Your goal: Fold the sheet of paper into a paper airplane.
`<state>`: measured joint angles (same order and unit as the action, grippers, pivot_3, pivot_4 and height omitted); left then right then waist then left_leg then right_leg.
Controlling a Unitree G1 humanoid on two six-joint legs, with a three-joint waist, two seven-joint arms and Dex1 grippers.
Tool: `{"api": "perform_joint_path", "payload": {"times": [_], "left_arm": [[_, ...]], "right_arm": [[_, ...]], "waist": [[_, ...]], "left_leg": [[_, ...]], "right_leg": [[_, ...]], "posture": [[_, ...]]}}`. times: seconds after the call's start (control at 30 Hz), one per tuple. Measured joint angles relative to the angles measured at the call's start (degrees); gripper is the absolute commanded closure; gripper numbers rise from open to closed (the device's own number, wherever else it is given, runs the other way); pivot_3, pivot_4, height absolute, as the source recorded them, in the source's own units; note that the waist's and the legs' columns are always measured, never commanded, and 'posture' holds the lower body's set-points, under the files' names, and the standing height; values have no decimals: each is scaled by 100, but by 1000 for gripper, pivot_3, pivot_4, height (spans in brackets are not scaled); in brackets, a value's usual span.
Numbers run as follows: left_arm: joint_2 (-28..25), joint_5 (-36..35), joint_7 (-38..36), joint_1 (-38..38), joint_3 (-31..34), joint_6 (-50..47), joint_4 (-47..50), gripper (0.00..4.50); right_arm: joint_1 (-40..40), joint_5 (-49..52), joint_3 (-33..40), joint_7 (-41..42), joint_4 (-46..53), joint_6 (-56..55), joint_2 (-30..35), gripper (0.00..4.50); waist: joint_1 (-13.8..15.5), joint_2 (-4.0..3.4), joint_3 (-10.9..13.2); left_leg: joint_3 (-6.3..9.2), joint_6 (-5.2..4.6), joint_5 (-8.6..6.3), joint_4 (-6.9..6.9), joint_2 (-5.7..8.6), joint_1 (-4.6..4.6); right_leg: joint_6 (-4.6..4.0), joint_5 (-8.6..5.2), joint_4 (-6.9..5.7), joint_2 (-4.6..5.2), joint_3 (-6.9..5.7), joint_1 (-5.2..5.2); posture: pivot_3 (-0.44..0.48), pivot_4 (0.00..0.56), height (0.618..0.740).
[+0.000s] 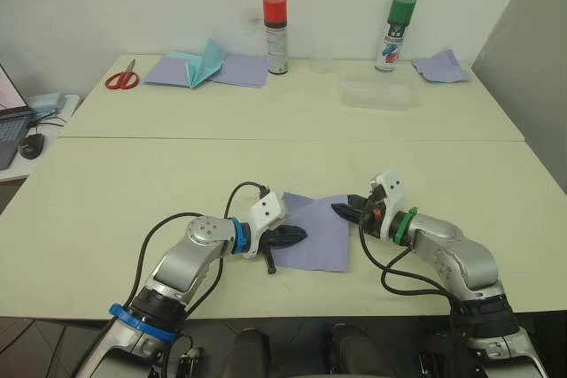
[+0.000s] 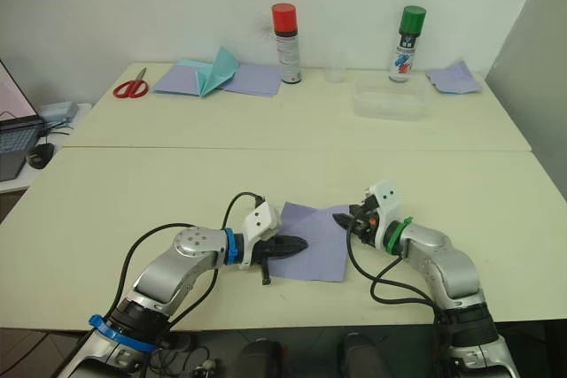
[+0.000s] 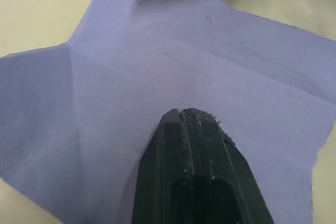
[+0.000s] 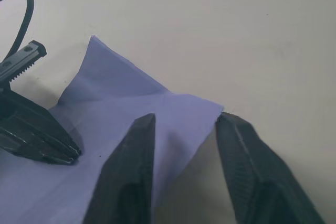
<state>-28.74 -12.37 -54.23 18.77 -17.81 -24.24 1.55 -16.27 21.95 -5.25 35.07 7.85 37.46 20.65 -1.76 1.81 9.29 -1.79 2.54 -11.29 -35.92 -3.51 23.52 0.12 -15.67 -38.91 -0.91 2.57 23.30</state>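
Left gripper [image 1: 297, 236] is pinched closed, tips pressing down on the sheet of paper [image 1: 314, 229] near its middle, probably pinning it. Right gripper [image 4: 184, 124] has fingers spread around the far right corner, looks set to lift it. Paper's flat on the table [image 1: 133, 183] between both arms.

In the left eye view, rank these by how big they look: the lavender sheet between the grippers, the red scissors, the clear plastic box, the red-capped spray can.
1. sheet of paper, though it lies nearest the camera
2. clear plastic box
3. red-capped spray can
4. red scissors

The box and can look close in size; that order is unsure.
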Motion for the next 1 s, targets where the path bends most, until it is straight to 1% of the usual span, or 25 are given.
{"api": "perform_joint_path", "payload": {"times": [0.03, 0.07, 0.1, 0.23, 0.4, 0.67, 1.0], "left_arm": [[1, 5, 1, 1, 0, -2, 1, 4500], [1, 8, 3, 1, 1, -3, 2, 4500], [2, 15, 5, 1, 1, -5, 3, 4500], [9, 21, 8, 0, 1, -14, 8, 4500], [14, 22, 11, -2, 4, -21, 12, 4500], [28, 22, 15, -7, 6, -29, 18, 4500], [28, 22, 98, -41, 14, -57, 65, 4500]], "right_arm": [[3, -61, -70, 15, 0, -91, 20, 3841], [4, -104, -119, 42, 0, -184, 27, 4300], [3, -172, -184, 91, 0, -297, 50, 4490], [4, -460, -421, 236, 1, -732, 163, 4490], [0, -935, -935, 585, 20, -1314, 406, 4490], [-62, -1306, -1295, 740, -74, -1372, 405, 4490], [-203, -1615, -1409, 653, -328, -1294, 244, 4490]], "waist": [[0, 0, 0], [0, 0, 0], [0, 0, 0], [0, 0, 1], [1, 1, 1], [2, 1, 1], [0, 1, 1]], "left_leg": [[2, 0, 0, 0, 0, 0], [3, 0, 0, 0, 0, 0], [3, 0, 0, 0, 0, 0], [1, 0, 0, 0, 0, 0], [1, 0, 0, 0, 0, 0], [1, 0, 0, 0, -1, 0], [2, 0, 0, 0, -1, -2]], "right_leg": [[-1, 0, 0, 0, 0, 0], [-1, -1, 0, -1, 0, 0], [-1, -1, 0, -1, 0, 0], [-5, -3, 0, 0, -1, 0], [-11, -7, 2, 0, -1, 0], [-13, -8, 2, 1, -2, 0], [-17, -10, 2, 1, -2, -1]], "posture": [[0, 150, 740], [0, 150, 740], [0, 150, 740], [0, 150, 740], [0, 150, 740], [0, 150, 740], [0, 150, 740]]}}
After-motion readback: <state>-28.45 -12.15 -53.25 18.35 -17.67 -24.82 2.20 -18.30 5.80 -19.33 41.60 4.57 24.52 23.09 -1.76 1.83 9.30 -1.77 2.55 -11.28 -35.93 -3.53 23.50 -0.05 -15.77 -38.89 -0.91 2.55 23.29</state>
